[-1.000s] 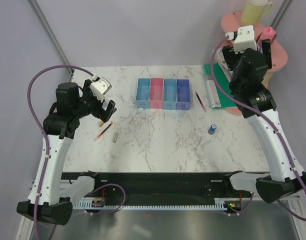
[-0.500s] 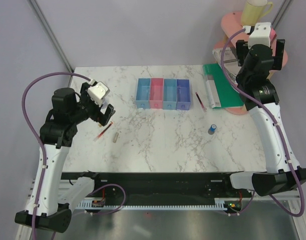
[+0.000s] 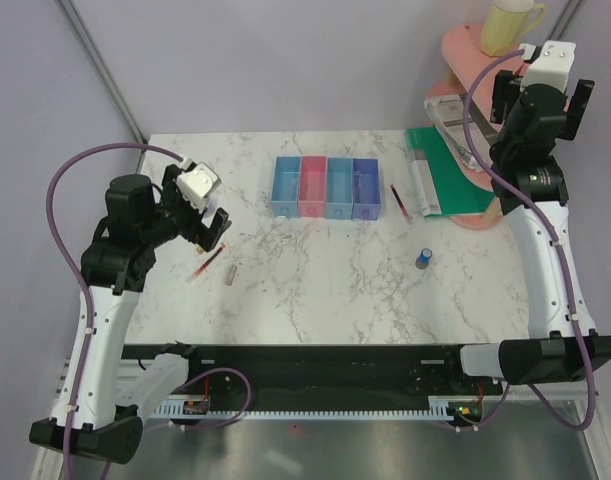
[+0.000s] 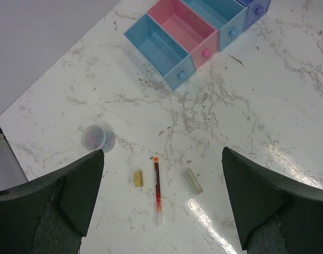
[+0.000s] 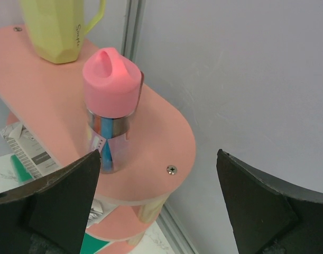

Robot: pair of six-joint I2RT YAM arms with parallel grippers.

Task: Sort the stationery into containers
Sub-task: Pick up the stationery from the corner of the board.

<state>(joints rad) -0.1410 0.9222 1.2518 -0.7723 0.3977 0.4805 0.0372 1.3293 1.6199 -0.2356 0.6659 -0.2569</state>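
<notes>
Stationery for sorting lies in two groups, one under each arm. The left gripper (image 4: pixel 162 156) hangs with its jaws spread wide and holding nothing, directly above the thin red pen (image 4: pixel 157 188). Just beside the pen on the marble table (image 4: pixel 288 106) are a short grey-brown stick (image 4: pixel 193 180), a small tan piece (image 4: pixel 138 178) and, further out, a small clear tub (image 4: pixel 98 139). The four bins (image 3: pixel 325 187) stand well apart from these, open side up.

The right gripper (image 5: pixel 157 159) is also wide and empty, raised near the pink shelf (image 5: pixel 166 132). On that shelf a pink-capped tube (image 5: pixel 111 106) stands upright beside a yellow mug (image 5: pixel 58 29).

A dark red pen (image 3: pixel 400 202) lies near the purple-blue bin, and a tiny blue cylinder (image 3: pixel 424 259) stands alone closer to the arms.

Handling judgement: the pens appear light, rigid and slender. Grip across the barrel at mid-length, since they lie flat and may roll. The tube looks smooth-walled. Grip the body below the cap, squarely, to avoid tipping it.
</notes>
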